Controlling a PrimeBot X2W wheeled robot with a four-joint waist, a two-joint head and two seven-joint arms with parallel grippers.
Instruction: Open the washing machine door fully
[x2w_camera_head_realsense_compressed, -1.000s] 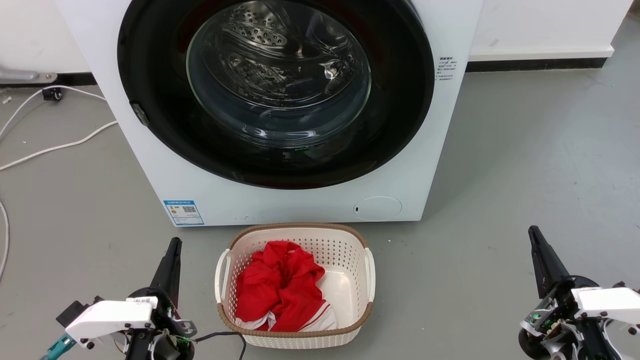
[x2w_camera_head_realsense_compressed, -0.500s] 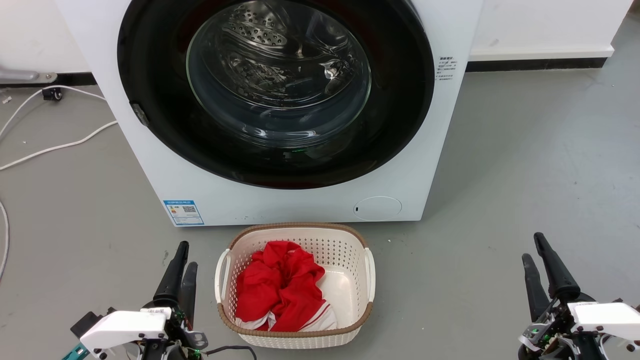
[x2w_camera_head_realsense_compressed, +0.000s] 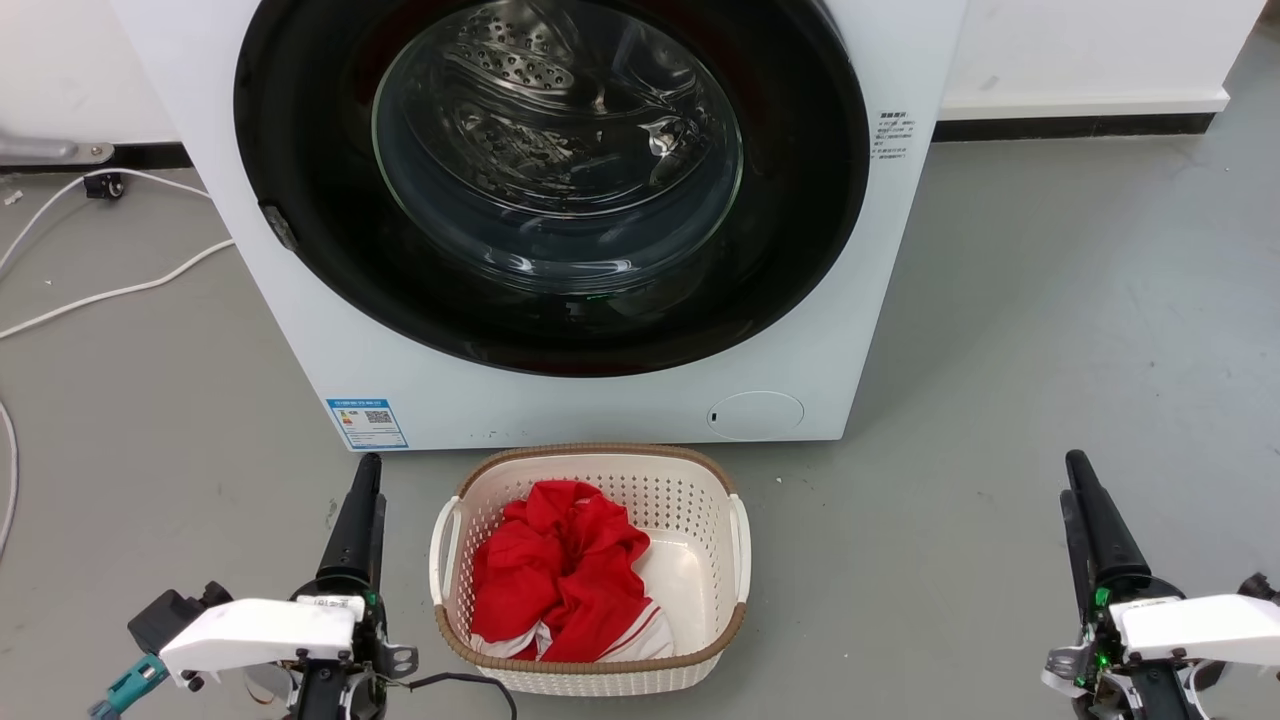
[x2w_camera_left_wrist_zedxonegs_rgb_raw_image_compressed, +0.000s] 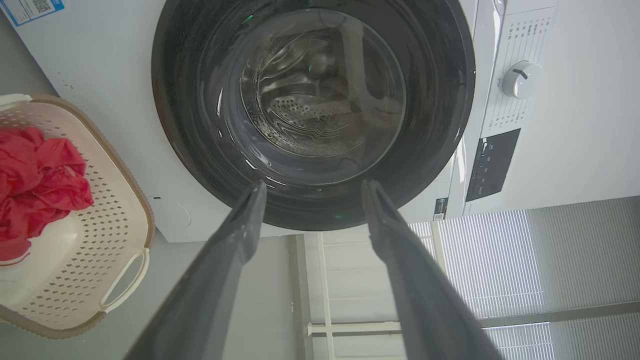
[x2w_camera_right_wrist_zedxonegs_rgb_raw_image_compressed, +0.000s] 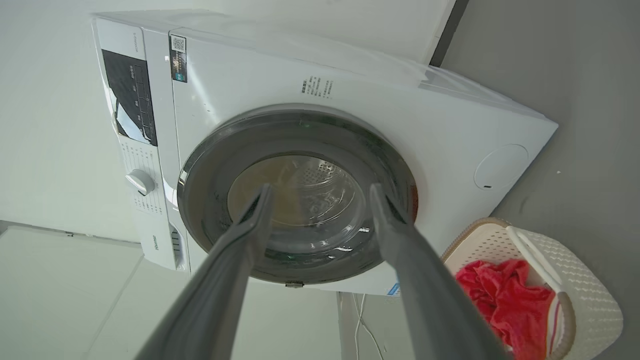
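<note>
The large round glossy black washing machine door (x2w_camera_head_realsense_compressed: 555, 170) lies shut on the big white boxy washing machine (x2w_camera_head_realsense_compressed: 600, 410), far centre; near left and near right, the left gripper (x2w_camera_head_realsense_compressed: 368, 470) and right gripper (x2w_camera_head_realsense_compressed: 1074, 470), fingers apart, flank a cream perforated plastic basket (x2w_camera_head_realsense_compressed: 590, 455) of red cloth (x2w_camera_head_realsense_compressed: 560, 570).

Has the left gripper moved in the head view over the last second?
Yes. The left gripper has shifted sideways toward the basket, narrowing the gap to its handle, and its tip sits slightly nearer the washing machine.
</note>
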